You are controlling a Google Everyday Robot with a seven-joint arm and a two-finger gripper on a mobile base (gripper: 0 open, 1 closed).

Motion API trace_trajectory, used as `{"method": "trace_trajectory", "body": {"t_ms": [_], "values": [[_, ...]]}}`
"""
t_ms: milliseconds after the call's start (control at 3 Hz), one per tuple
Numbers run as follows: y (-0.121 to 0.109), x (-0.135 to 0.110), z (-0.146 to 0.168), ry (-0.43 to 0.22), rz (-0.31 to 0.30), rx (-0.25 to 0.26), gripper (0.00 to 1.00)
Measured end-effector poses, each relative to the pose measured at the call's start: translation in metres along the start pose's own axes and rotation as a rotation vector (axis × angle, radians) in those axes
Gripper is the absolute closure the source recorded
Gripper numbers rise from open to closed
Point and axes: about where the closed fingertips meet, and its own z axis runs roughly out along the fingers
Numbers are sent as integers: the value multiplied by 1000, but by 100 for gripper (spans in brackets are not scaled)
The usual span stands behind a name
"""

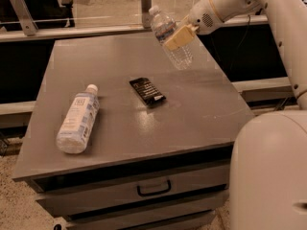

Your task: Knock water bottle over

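Observation:
The water bottle point(169, 32) is slim, clear and ribbed, with a white cap and a narrow label band near its shoulder. It is over the far right part of the grey table point(115, 128), tilted with its cap leaning up and to the left. Its base looks to be clear of the tabletop. My gripper point(180, 36) reaches in from the upper right and is shut on the bottle's middle. One tan finger point(178, 37) lies across the bottle's front; the other is hidden behind it.
A fatter bottle with a pale label point(77, 120) lies on its side at the table's left. A flat black packet point(147, 91) lies mid-table. A drawer with a handle point(153, 189) is under the top. My white body point(268, 176) stands at the right.

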Motion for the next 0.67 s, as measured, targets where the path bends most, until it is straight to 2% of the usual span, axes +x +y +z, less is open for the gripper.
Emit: {"method": "trace_trajectory", "body": {"t_ms": [333, 667], "values": [[17, 17, 2, 122, -50, -93, 100], [26, 22, 3, 198, -84, -136, 82]]}}
